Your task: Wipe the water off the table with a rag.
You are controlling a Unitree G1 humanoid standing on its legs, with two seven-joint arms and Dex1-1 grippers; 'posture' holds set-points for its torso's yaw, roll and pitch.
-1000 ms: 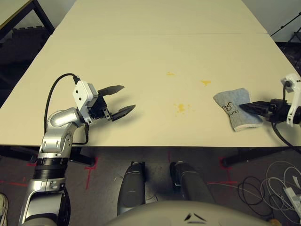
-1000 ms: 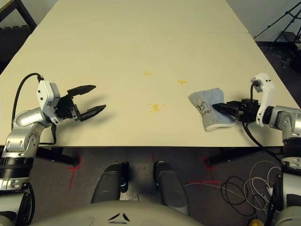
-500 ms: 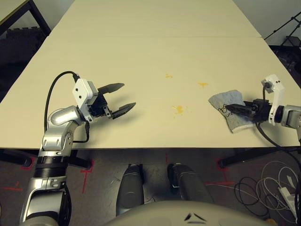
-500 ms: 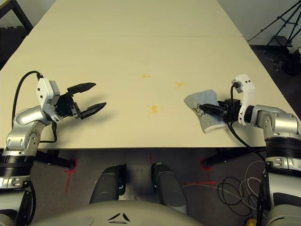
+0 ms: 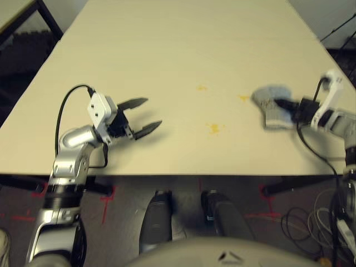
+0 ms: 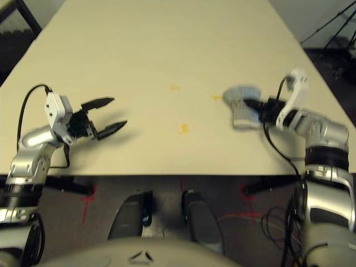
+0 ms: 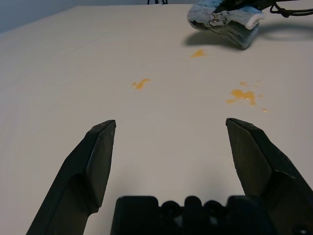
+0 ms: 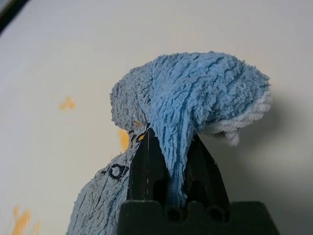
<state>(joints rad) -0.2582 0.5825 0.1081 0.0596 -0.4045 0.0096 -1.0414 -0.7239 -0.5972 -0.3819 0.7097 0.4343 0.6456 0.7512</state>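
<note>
So the right gripper (image 8: 171,134) had the blue-grey rag (image 8: 195,88) pinched between its fingers, bunched up and lifted just off the counter (image 5: 167,67), over on the robot's right. The yellow-orange water (image 5: 214,128) sat in a few small splotches between the two arms, rag near them. Left gripper (image 5: 154,115) was just hanging out on the other side, fingers spread, nothing in it.

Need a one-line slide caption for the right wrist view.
Right gripper jaws shut on the blue-grey rag, bunched up off the table, orange splotches beyond.
</note>
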